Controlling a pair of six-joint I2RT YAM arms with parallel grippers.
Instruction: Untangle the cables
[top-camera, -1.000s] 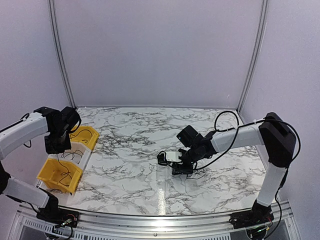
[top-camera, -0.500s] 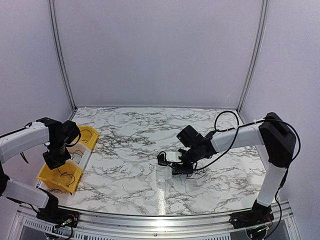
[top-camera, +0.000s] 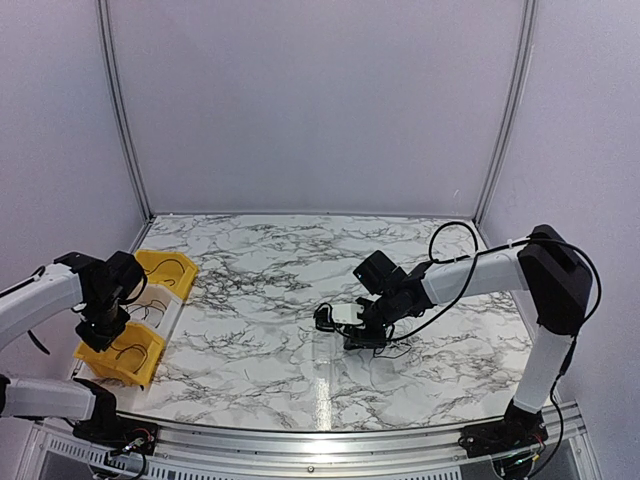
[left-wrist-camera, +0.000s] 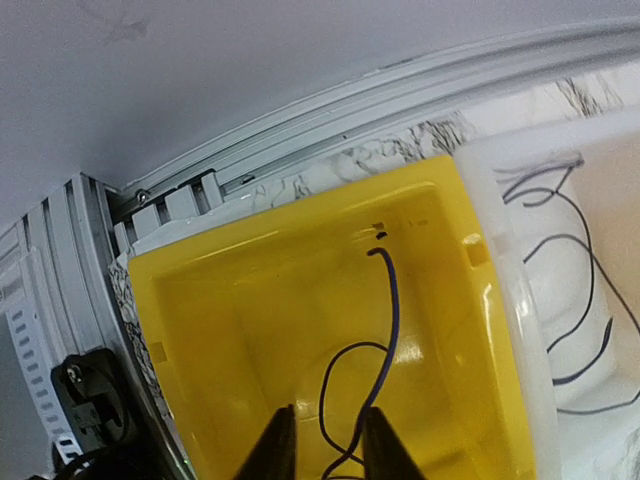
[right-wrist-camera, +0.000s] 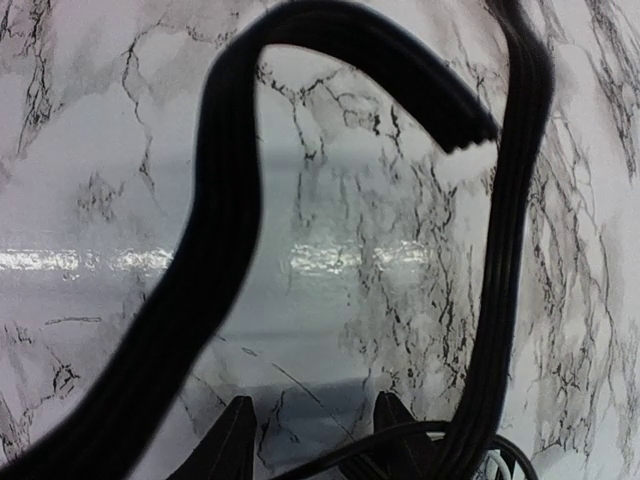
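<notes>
A clump of black cables (top-camera: 335, 318) with a pale piece in it lies on the marble table at mid-right. My right gripper (top-camera: 362, 338) is down at its near side. In the right wrist view a broad flat black cable (right-wrist-camera: 225, 200) arches in front of my right gripper (right-wrist-camera: 310, 440), whose jaws stand apart with bare table between them. A thin cable crosses its right finger. My left gripper (top-camera: 100, 330) hovers over the near yellow bin (top-camera: 140, 365). In the left wrist view its jaws (left-wrist-camera: 322, 440) are slightly apart above a thin looped wire (left-wrist-camera: 392, 310) in that bin (left-wrist-camera: 230, 330).
A white bin (top-camera: 170, 310) holding thin wires (left-wrist-camera: 560, 300) sits between the near yellow bin and a far yellow bin (top-camera: 175, 270). A metal rail (left-wrist-camera: 300, 130) runs along the table's left edge. White walls enclose the table.
My left arm has swung from beside the far yellow bin toward me and now hangs over the near yellow bin. The right arm and the clump have not moved.
</notes>
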